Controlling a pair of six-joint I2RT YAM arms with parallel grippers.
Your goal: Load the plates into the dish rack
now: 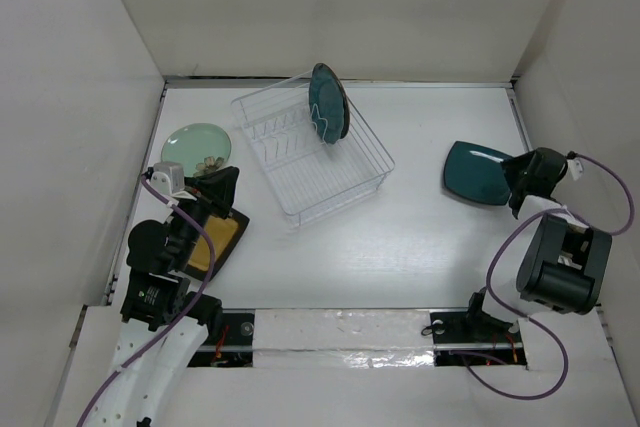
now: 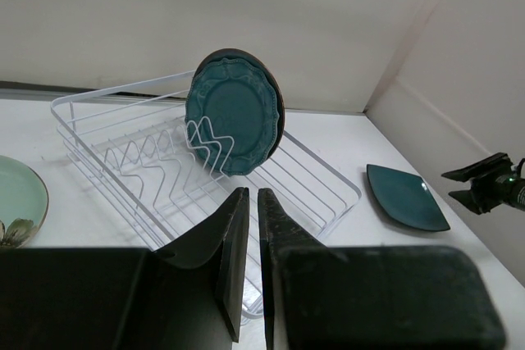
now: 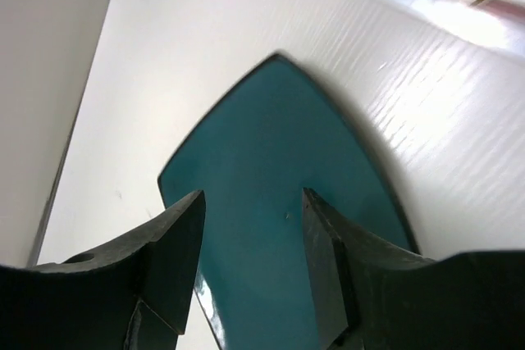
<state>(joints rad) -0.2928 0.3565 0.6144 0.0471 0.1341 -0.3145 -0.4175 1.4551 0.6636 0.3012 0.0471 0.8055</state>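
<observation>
The clear wire dish rack (image 1: 352, 169) stands at the table's middle back, also in the left wrist view (image 2: 324, 178). Two round dark teal plates (image 1: 328, 103) stand upright in it; the scalloped one (image 2: 232, 114) faces front. The mint green plate (image 1: 190, 143) lies flat at the left (image 2: 18, 198). The square mustard plate (image 1: 222, 243) lies under my left gripper (image 1: 226, 184), which is shut and empty (image 2: 253, 193). The square dark teal plate (image 1: 478, 173) lies flat at the right (image 2: 405, 196). My right gripper (image 1: 516, 179) hovers open just over its edge (image 3: 253, 200), above the plate (image 3: 271, 137).
White walls enclose the table on the left, back and right. The right arm's base (image 1: 562, 265) sits near the right wall. Cables (image 1: 515, 237) loop at the near edge by a taped strip (image 1: 340, 332).
</observation>
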